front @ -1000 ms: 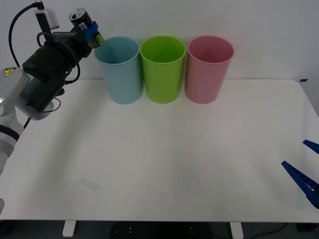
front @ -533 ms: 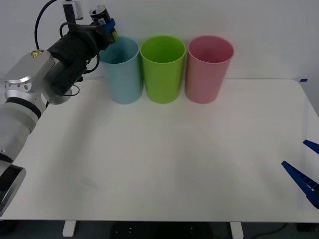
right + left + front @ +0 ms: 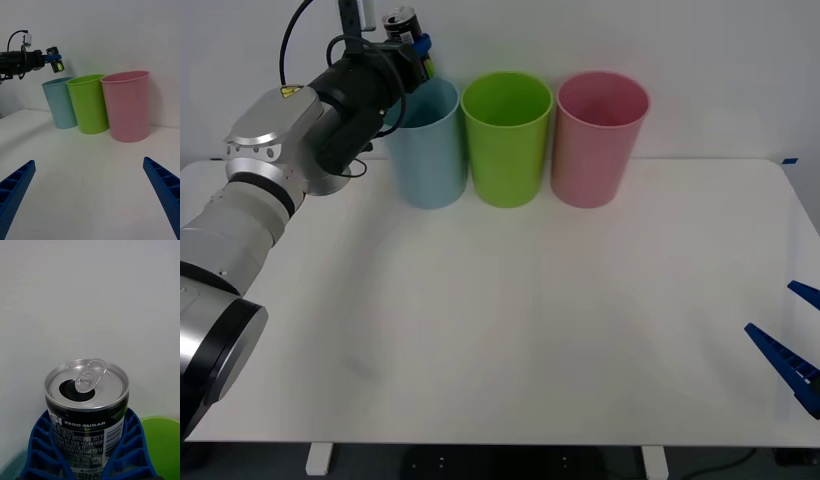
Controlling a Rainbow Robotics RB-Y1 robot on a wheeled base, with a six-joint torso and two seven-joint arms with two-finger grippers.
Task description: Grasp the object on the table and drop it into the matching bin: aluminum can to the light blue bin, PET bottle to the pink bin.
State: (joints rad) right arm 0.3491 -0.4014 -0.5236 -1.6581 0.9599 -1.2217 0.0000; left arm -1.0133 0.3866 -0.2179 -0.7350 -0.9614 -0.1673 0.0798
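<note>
Aluminum can (image 3: 402, 22) | clamped in left end effector (image 3: 417, 48), above light blue bin (image 3: 423, 140) | right end effector (image 3: 90, 198) spread wide, empty

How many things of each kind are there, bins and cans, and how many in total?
Bins: 3, light blue bin, green bin, pink bin
Cans: 1, aluminum can, held by the left gripper
Total: 4

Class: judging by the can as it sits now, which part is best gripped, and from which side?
Grip the can around its round body, below the silver top, fingers on opposite sides. The left gripper does this now, holding it tilted above the blue bin. The tabbed top offers little hold.
</note>
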